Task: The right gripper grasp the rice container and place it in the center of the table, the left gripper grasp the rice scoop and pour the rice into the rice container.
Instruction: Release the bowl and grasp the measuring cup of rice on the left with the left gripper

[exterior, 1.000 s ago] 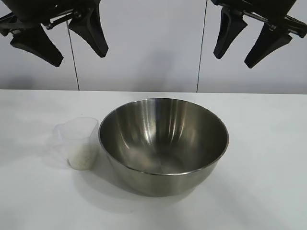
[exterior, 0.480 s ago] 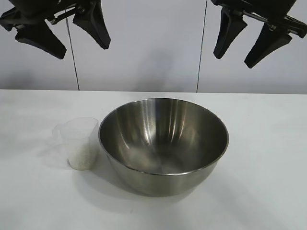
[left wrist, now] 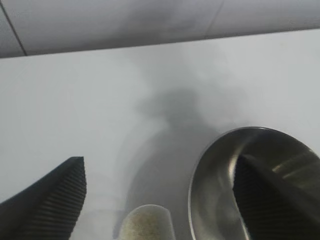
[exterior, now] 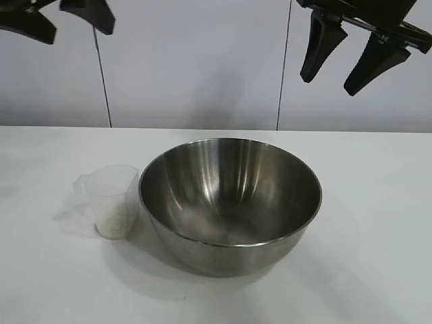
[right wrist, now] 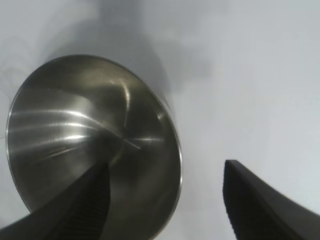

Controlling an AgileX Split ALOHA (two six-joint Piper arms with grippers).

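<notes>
Steel first: the rice container (exterior: 229, 202) already sits mid-table (exterior: 378, 270) with the rice scoop (exterior: 111, 202) just beside its left wall, rice (exterior: 113, 219) in its bottom. My left gripper (exterior: 57, 17) hangs high above the scoop — the nearer arm — fingers spread wide and empty. I'd drop down onto it; the right gripper (exterior: 344, 57) hangs open, empty, up at the right.

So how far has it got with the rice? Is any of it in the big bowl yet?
Done: the bowl stands mid-table. Not yet poured: the bowl is empty, and the rice sits in the scoop just beside it. In hand: nothing. The left gripper and right gripper both hang open, high above the table. Left: grasp the scoop and tip the rice in.
</notes>
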